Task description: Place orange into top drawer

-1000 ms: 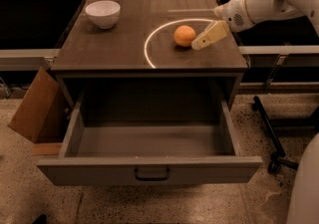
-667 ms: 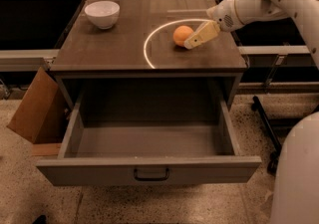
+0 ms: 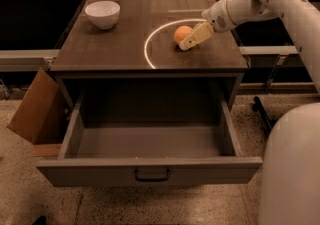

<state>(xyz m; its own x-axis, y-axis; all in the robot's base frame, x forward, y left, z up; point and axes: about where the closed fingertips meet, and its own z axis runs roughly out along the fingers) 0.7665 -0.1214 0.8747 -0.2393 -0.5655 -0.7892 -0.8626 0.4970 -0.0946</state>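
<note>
orange (image 3: 182,33) resting on the cabinet top (image 3: 110,49), inside the bright ring (image 3: 145,49), well right of the white bowl (image 3: 102,14). gripper (image 3: 192,39) at its right side, seemingly touching it; clasped or loose, cannot tell. top drawer (image 3: 150,171) standing wide open below.

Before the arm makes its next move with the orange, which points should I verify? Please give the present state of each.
1. Small round orange fruit lies on the dark wooden cabinet top: ok.
2. Gripper is right beside the orange, low over the cabinet top: ok.
3. Firm hold on the orange: cannot tell.
4. Wide grey top drawer is pulled open below the cabinet top: ok.
5. Round white bowl stands well apart from the orange, at the far left corner: ok.
6. Brown cardboard box stays outside the drawer, at its left: ok.
</note>
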